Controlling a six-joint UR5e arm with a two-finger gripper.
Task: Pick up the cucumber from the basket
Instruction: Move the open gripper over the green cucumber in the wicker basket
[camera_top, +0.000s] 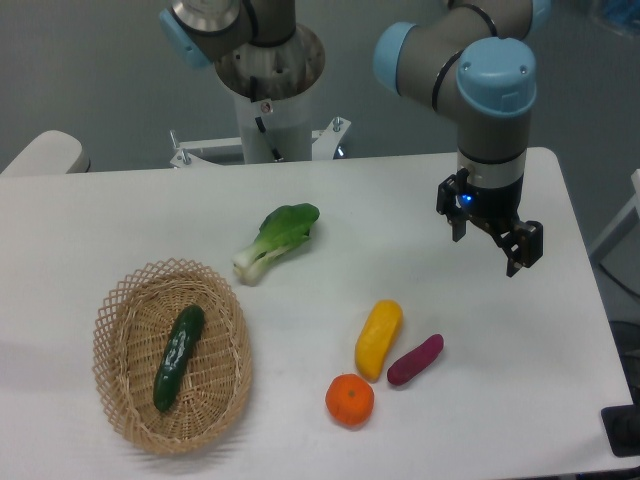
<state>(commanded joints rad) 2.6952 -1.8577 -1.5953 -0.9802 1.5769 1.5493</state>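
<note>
Currently tool (488, 243) hangs released, empty, at 3 o'clock. Cucumber (178, 357) lies in basket (232, 325) at 8 o'clock, pointing roughly 1-to-7. Straddle its middle across the width, probably clear of the weave.

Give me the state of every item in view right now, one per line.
pincer: open, empty, above the table's right side
cucumber: lying in the basket
basket: upright on table
bok choy: lying on table
yellow vegetable: beside the sweet potato
sweet potato: on table
orange: on table

Bok choy (276, 240), centre. Yellow vegetable (378, 339) at 5 o'clock from it; sweet potato (415, 360) alongside; orange (350, 400) just below.
</note>
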